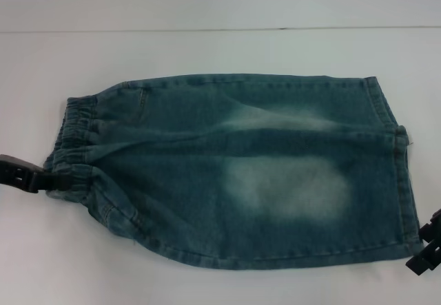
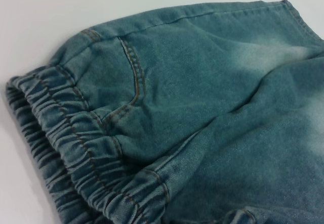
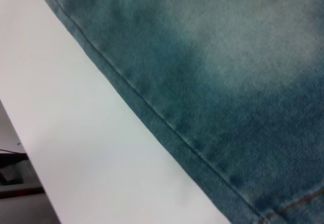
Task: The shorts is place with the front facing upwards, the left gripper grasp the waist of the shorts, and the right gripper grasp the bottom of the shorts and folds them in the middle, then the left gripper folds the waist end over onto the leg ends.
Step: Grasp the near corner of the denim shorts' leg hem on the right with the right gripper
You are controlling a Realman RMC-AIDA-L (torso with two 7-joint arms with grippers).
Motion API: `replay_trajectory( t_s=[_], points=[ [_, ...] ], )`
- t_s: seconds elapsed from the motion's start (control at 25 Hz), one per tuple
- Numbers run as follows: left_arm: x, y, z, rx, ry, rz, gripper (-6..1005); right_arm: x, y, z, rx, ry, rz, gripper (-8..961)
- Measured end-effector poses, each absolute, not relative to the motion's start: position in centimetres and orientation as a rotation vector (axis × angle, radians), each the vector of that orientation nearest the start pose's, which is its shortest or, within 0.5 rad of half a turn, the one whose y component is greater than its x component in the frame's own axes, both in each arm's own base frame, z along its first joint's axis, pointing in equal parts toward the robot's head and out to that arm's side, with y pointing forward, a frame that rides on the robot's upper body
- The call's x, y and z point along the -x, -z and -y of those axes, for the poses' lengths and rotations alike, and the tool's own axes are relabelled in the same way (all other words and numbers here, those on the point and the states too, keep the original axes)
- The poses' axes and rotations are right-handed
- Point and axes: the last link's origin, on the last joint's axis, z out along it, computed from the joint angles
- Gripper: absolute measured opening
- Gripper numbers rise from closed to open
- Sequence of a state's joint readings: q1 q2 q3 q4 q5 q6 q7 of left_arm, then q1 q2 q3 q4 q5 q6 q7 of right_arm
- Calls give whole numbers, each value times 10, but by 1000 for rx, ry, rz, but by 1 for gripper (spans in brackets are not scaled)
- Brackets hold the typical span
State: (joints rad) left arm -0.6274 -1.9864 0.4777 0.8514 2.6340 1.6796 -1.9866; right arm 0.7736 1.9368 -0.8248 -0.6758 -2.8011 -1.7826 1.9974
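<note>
Denim fills both wrist views: the shorts lie flat on the white table, not yet folded, so that one leg lies beside the other and the pale faded patches face up. Judging by that, the first fold down the middle is still to be done; after it comes the second fold, carrying the waist over onto the leg ends.

From the head view, the left gripper sits at the near corner of the gathered elastic band, its black tip touching or tucked into the ruffles. Whether its prongs are clamped on the cloth or merely resting against it cannot be told; the left wrist view shows only the waistband and a curved pocket seam just ahead of it, no fingers at all. The rest of the shorts stretches away from this gripper toward the hems on the far side.

At the opposite end, the right gripper stands just beside the near corner of the hems, off the cloth as far as can be seen, with the shorts reaching away from it toward the waist. Its prongs are open. Its wrist view shows only a stitched edge of the denim against bare table.
</note>
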Motion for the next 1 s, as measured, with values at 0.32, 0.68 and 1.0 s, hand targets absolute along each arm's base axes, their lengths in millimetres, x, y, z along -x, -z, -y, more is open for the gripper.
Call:
replay_trajectory(
  t_s=[0.32,0.68,1.0],
  points=[
    [308,-70,-337,2562,34,1351,37,-288,-38,-333,2868,721,-1254,955],
    [308,-70,-337,2562,33,1349,40,-281,-34,-337,2892,662,-1240,954],
    [308,-69,-337,2563,32,1346,42,-276,-28,-341,2901,597,-1210,955]
  ],
)
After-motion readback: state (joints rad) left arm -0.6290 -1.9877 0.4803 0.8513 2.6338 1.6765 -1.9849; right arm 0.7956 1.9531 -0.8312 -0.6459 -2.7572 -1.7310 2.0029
